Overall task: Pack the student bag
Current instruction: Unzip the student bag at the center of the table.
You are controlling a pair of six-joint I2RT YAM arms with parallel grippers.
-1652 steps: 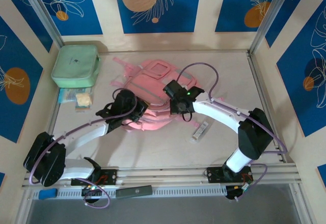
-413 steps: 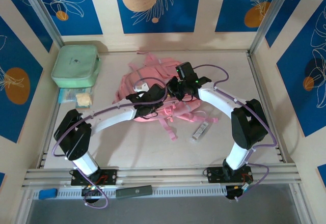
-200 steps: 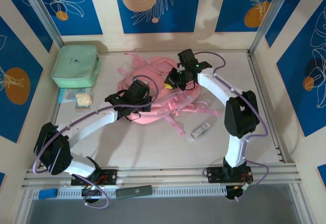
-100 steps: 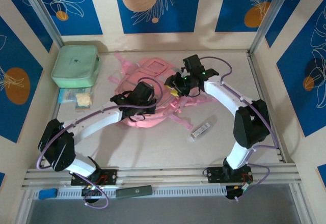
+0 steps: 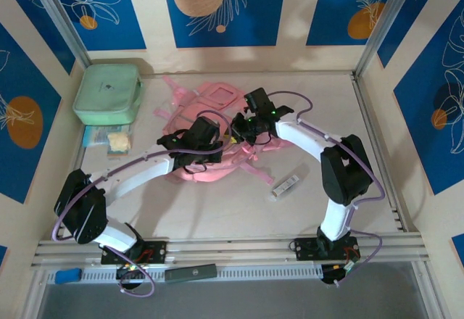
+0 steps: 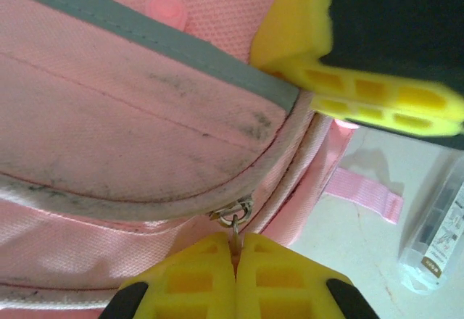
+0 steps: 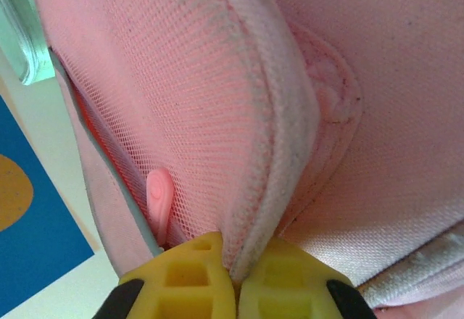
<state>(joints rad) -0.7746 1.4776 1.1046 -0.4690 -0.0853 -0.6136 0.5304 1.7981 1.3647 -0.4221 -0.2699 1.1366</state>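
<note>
With left jaws pinching the metal zip pull and right jaws nipping the soft pink fabric backpack by its seam, I'd draw them apart steadily along the track.

Top view: left arm has its elbow low at lower left, white forearm slanting up-right to frame centre. Wrist view: left gripper has its yellow fingers pressed together, a zip pull pinched between the tips. Top view: right arm rises from its base at lower right, elbow at right, forearm reaching up-left to centre. Wrist view: right gripper is closed on a folded edge of the bag. The two grippers sit near each other, tips apart.
</note>
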